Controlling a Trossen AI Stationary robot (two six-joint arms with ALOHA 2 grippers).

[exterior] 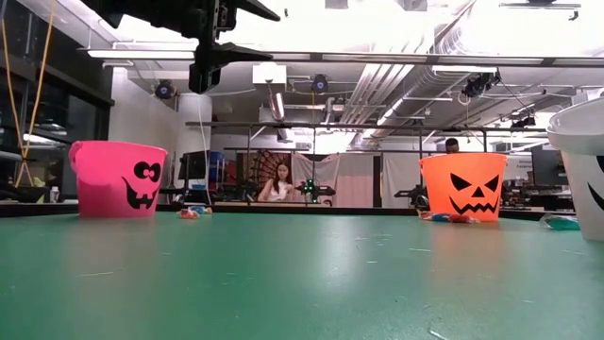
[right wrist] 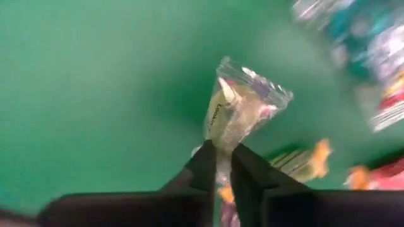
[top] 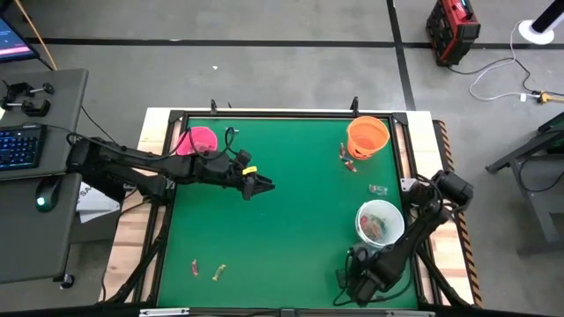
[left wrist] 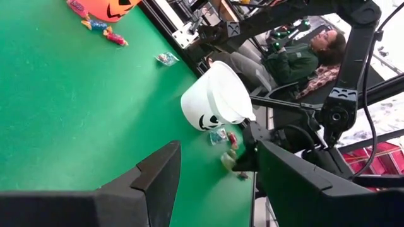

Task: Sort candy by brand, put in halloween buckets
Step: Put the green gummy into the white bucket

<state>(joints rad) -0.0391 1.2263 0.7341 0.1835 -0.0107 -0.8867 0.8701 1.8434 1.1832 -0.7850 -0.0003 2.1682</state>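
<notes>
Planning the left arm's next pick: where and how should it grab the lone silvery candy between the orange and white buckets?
Probably pinch the silvery candy across its narrow middle, coming straight down. It lies flat on the table, apart from the orange bucket and white bucket, so there is room on either side; a sideways approach would likely just push it.

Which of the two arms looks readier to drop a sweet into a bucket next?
The right one. Its pincer is shut on a clear-wrapped candy and sits close to the white bucket. The left pincer hangs open and empty over mid-table.
</notes>
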